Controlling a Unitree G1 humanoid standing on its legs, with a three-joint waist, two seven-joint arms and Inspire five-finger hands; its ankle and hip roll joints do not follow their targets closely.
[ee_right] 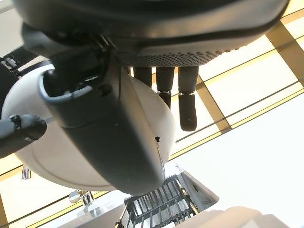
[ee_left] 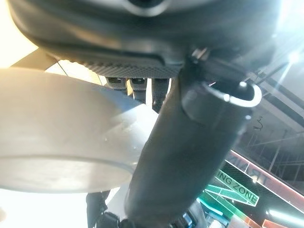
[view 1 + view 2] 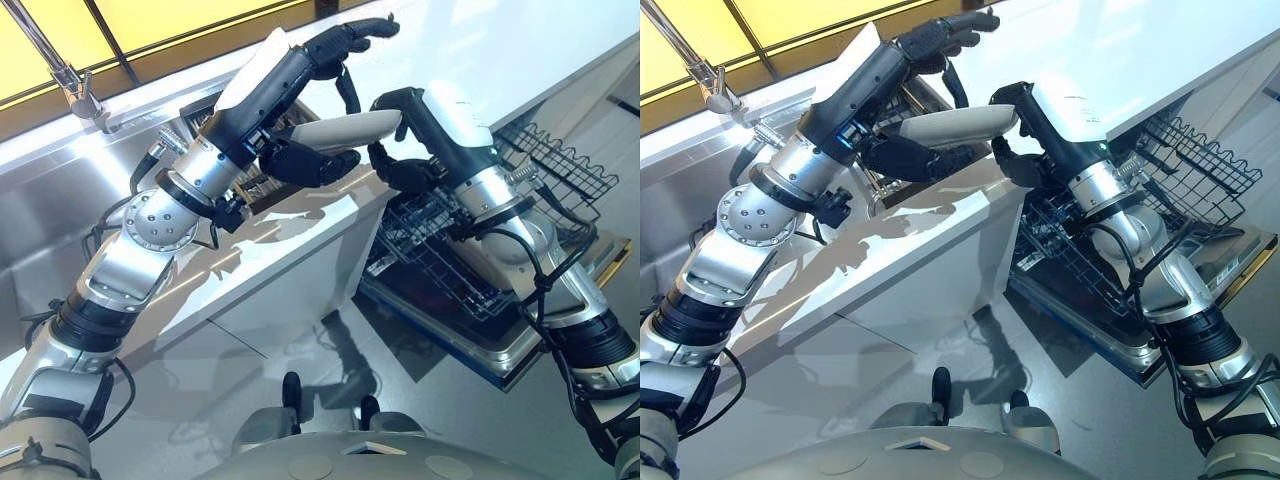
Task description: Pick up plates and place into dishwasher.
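Currently held aloft: round white plate, edge-on above the white tabletop, gripped by the right hand while the left lets go. Left hand opening, letting go of the plate's near rim; right hand clamping the opposite rim, thumb across the face, fingers behind. Beyond the tabletop's edge, open dishwasher with black wire rack waiting below. Pick-up seemingly done; carry-over and slotting into rack left.
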